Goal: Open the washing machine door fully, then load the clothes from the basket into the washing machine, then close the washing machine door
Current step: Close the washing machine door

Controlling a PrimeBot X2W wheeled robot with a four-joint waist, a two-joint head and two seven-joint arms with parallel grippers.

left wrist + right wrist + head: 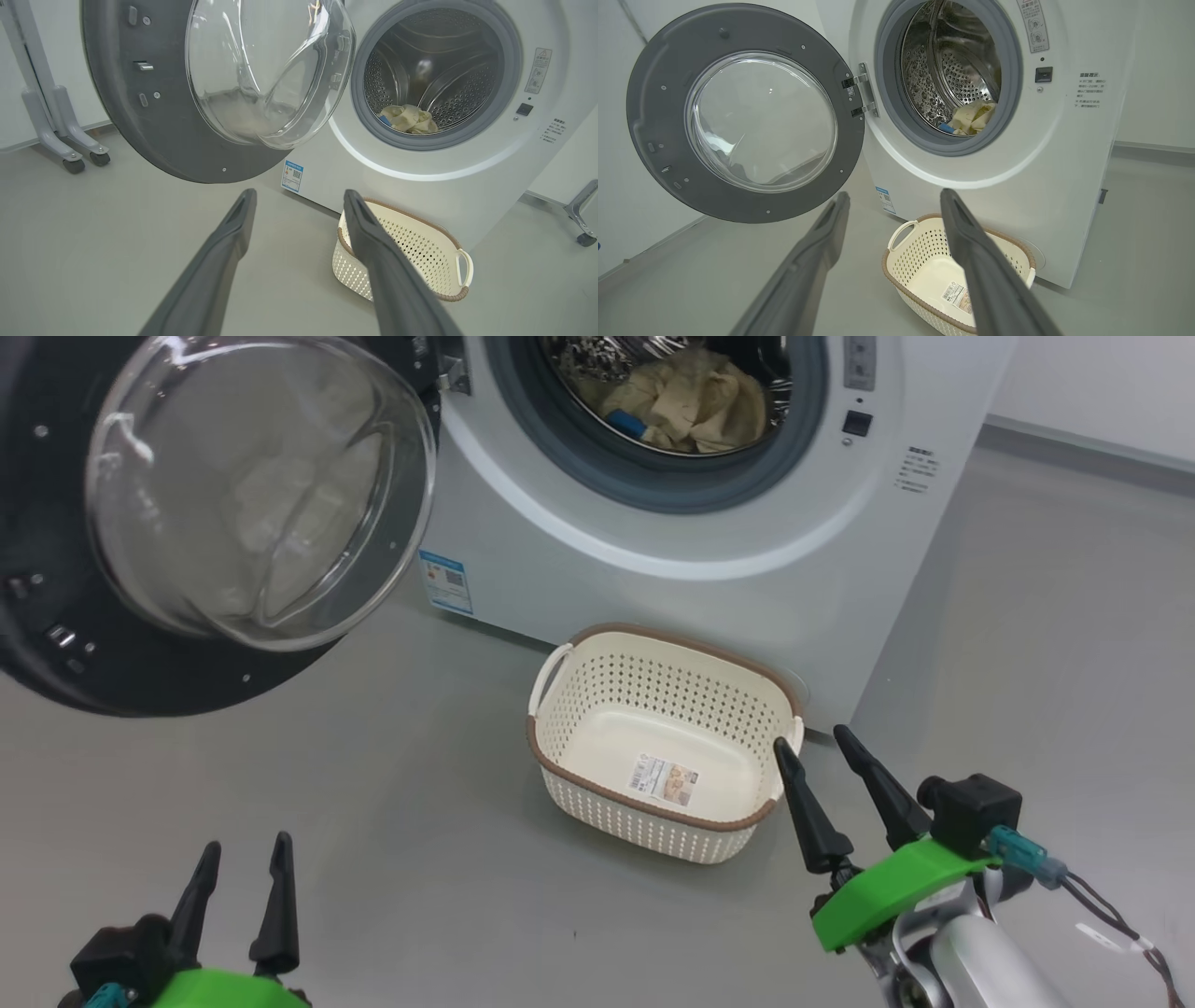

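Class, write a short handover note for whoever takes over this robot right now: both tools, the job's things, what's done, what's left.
Tools: the left tool is open and empty. The right tool is open and empty, and in the head view it is near the right end of the basket.
Things: the basket is empty, on the floor in front of the washing machine. The clothes are inside the machine. The washing machine door is swung wide open.
Done: door opened, clothes loaded.
Left: close the door.

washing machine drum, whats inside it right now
A crumpled heap of pale yellow clothes with some blue trim lies at the bottom of the steel drum. Anything under the heap is covered, so the number of garments is unclear.
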